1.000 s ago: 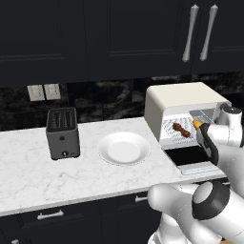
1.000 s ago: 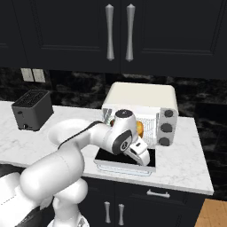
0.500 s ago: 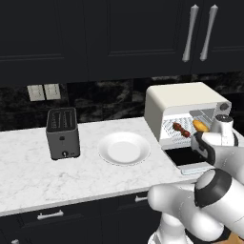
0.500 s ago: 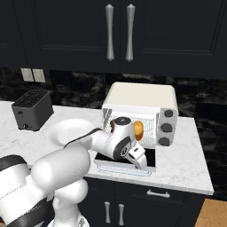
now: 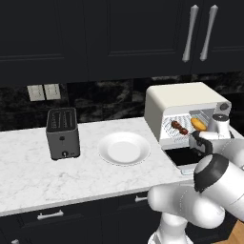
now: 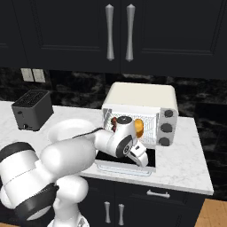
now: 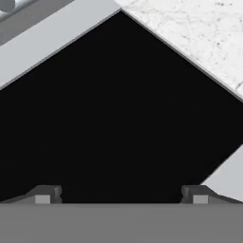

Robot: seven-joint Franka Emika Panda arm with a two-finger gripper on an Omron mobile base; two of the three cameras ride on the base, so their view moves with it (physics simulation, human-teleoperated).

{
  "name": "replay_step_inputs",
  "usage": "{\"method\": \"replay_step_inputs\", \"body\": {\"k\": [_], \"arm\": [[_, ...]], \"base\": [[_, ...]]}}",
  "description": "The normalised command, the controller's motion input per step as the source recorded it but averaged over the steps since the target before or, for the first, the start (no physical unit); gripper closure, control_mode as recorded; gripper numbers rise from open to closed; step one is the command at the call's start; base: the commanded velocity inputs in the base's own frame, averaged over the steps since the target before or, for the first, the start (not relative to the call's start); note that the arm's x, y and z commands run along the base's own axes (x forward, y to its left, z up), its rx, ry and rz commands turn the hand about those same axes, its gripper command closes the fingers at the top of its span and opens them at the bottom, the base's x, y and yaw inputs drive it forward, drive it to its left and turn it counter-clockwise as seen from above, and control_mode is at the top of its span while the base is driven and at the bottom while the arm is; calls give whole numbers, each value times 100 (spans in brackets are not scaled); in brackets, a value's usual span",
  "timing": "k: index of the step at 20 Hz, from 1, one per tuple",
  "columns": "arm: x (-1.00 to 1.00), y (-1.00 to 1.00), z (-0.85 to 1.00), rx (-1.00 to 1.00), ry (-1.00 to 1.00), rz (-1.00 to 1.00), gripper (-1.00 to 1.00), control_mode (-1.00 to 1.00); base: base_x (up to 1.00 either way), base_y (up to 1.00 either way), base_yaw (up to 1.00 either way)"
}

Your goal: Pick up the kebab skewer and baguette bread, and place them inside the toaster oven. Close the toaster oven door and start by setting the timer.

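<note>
The cream toaster oven stands with its door folded down flat on the counter. On the rack inside lie the dark red-brown kebab skewer and, to its right, the golden baguette bread. In the right base view the skewer is partly behind my arm. My gripper hangs just above the door's dark glass, open and holding nothing. Round knobs sit on the oven's right side.
A white plate lies left of the oven. Further left stands a dark grey slot toaster. Marble counter shows beyond the door's corner. Dark upper cabinets with silver handles hang above.
My gripper has drawn back out of the oven mouth and sunk toward the lowered door. The baguette stays on the rack beside the skewer.
</note>
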Motion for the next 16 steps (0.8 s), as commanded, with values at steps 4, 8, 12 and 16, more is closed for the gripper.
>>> {"method": "replay_step_inputs", "body": {"k": [4, 8, 12, 16], "arm": [[30, 0, 0, 5, 0, -4, -100, -100], [34, 3, 0, 7, 0, -6, -100, -100], [33, 4, 0, 6, 0, -6, -100, -100], [42, 8, 0, 4, 0, -6, -100, -100]], "base": [[0, 0, 0], [0, 0, 0], [0, 0, 0], [0, 0, 0]]}}
